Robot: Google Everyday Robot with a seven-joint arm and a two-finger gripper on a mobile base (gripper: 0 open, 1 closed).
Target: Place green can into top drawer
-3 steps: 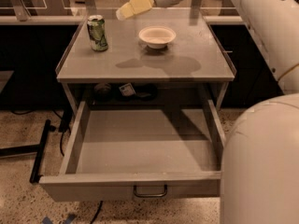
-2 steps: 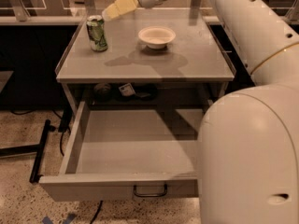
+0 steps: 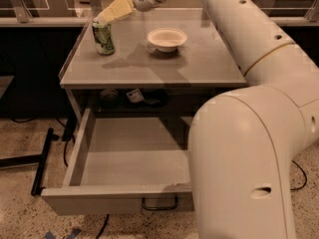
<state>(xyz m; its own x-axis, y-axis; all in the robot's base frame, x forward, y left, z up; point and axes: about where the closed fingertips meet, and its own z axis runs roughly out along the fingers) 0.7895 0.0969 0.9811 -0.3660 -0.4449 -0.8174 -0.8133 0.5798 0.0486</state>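
I saw the white arm [image 3: 239, 153] rise from the near right, bend, and reach across above the white bowl [image 3: 167, 38] toward the far left. Its wrist angled downward, so the pale yellow gripper [image 3: 104, 18] sloped down to the left of the bowl, its tip at the top of the green can [image 3: 103, 36]. The gripper was spread open, but I could not tell whether it touched the can.

The can stood upright on the grey cabinet top [image 3: 199, 68], left of the bowl and well apart from it, with its long axis vertical and its metal top up. The top drawer [image 3: 99, 200] stood pulled open below and nearer than the bowl, its dark handle [image 3: 159, 203] facing me.
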